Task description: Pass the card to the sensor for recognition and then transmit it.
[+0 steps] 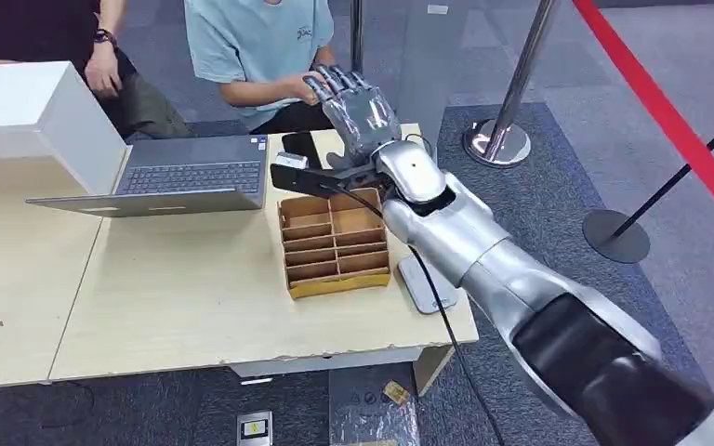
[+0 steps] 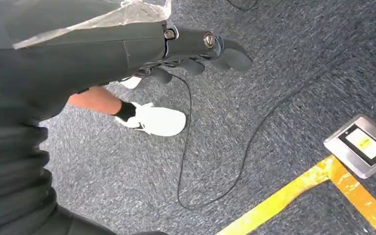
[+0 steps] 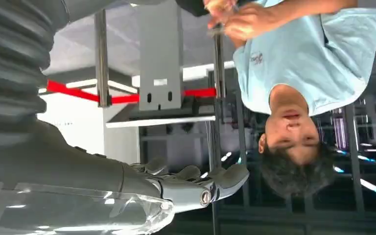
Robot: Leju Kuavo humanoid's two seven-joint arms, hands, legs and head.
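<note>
A: Where do we stand? Our right hand (image 1: 358, 107) is stretched out past the far edge of the pale wooden surface (image 1: 177, 307), fingers spread flat, and we see nothing held in it.

B: Agreed, spread and empty. The person in the light blue T-shirt (image 1: 251, 42) sits just beyond the fingertips, and one of their hands shows behind them in the head view. In the right wrist view the person's hands (image 3: 235, 17) are raised and close together, perhaps around something small, but we cannot tell what.

A: So where is the card? We cannot pick it out for certain. If the person has it, the passing looks done or nearly so; that is our reading, not something plainly shown.

B: And the sensor step? Fixed to our wrist is a black camera mount (image 1: 299, 149) with a silver box (image 1: 290, 163) on it, and below it is the brown cardboard tray with dividers (image 1: 335, 242). Its slots nearest us look empty, though it is hard to be sure.

A: Our left hand (image 2: 205, 51) hangs down by the grey carpet (image 2: 254, 88), fingers open and extended, nothing in them.

B: Then what is left, we judge, is drawing the right arm back and fetching another card, if there is one.
</note>
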